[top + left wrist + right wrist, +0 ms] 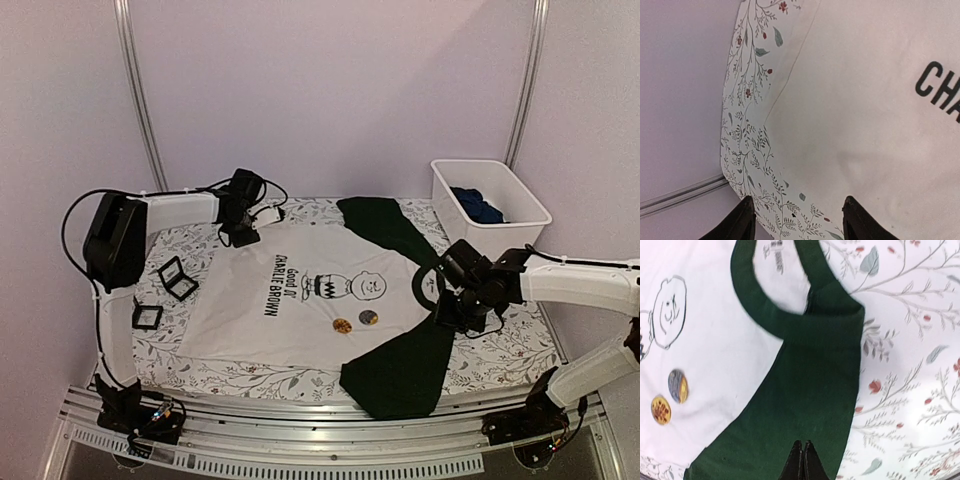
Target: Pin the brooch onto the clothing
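Note:
The white T-shirt (290,300) with dark green sleeves and the cartoon boy's face lies flat on the table. Two round brooches sit on its chest: an orange one (342,325) and a grey-blue one (368,317). Both show in the right wrist view, the orange brooch (661,409) and the grey-blue brooch (678,386). My right gripper (447,316) (802,460) is shut and empty, over the near green sleeve (805,390) by the collar. My left gripper (238,238) (799,220) is open and empty, over the far hem corner of the shirt (865,125).
A white bin (520,195) at the back right holds a dark blue garment (478,207). Two open black boxes (178,277) (147,316) lie left of the shirt. A floral cloth (500,350) covers the table. Walls stand close behind.

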Motion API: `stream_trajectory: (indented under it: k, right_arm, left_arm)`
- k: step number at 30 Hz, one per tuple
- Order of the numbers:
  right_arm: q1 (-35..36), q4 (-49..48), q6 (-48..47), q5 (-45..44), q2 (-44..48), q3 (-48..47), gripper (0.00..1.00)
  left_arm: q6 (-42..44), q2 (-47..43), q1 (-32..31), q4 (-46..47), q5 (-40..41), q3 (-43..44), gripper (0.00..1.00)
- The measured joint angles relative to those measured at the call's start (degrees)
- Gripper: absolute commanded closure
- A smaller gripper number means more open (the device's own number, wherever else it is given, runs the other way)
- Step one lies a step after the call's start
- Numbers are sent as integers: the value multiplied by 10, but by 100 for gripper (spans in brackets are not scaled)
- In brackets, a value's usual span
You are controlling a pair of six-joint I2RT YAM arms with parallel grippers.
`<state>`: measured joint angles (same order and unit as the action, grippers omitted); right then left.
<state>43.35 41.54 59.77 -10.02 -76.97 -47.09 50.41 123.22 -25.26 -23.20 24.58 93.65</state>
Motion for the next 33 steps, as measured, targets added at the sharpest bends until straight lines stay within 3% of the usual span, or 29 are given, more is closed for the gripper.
stream_trajectory:
  k: [8,14,18,28,33]
  right_arm:
    - [-133,-153,-156,27,-63,40,100]
    - [-168,-222,-202,43,-125,51,100]
    - [-176,-256,-207,46,-136,52,100]
    - [-178,-263,-199,45,-128,60,100]
    - [-165,-229,-172,46,-70,103,100]
  left_arm:
    - [-61,-212,-2,-113,-116,-190,50]
    - [-70,-258,-2,-168,-154,-369,52]
    - [-75,-297,-3,-165,-157,-436,53]
    - [-88,-322,-1,-142,-160,-464,52]
    - [-89,-325,-1,-141,-162,-467,52]
